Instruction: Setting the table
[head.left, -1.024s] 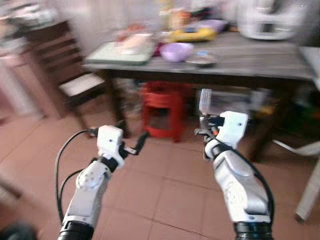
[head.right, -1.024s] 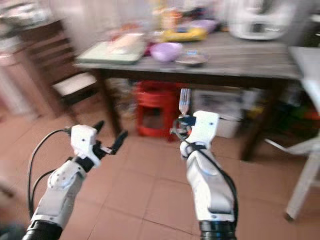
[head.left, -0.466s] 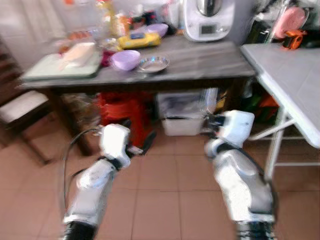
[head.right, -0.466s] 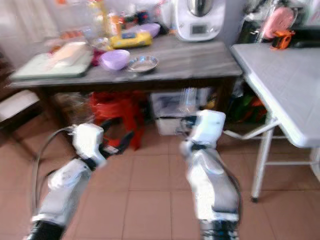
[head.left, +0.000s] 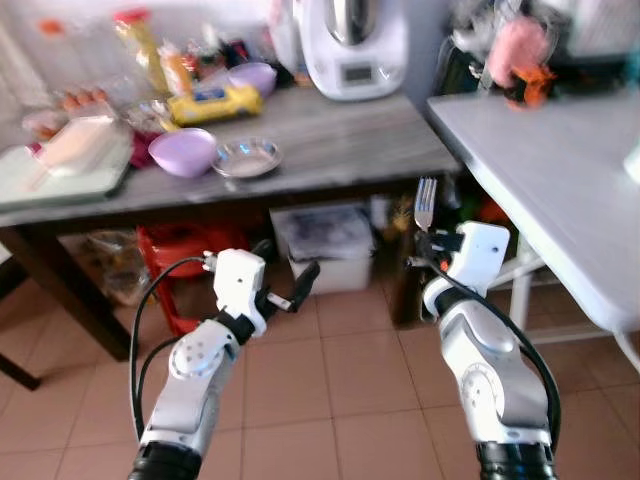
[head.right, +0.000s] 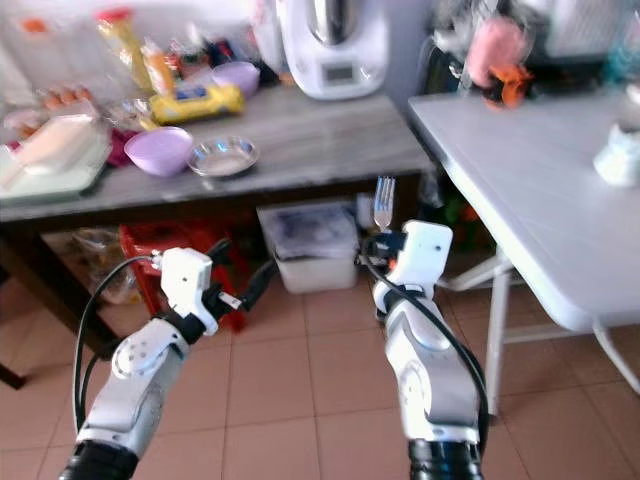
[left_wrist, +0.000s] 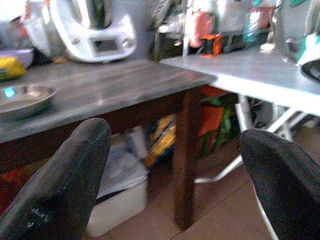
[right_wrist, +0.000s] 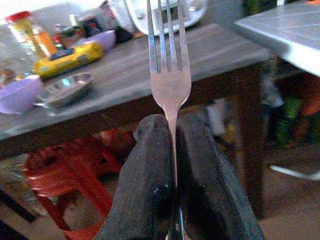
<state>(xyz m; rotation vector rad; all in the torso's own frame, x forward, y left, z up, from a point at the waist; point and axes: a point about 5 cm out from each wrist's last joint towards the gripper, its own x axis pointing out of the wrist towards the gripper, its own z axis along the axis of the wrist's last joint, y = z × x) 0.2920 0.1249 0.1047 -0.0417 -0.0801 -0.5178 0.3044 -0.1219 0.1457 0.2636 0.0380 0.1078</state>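
Fork (tines up) pinched in right gripper

terracotta tile floor, dark wooden table

12 o'clock: my white kitchen machine | 10 o'clock: purple bowl, steel dish | below: red stool, plastic bin

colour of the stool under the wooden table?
Red stool, plastic-looking; clearest in the right wrist view.
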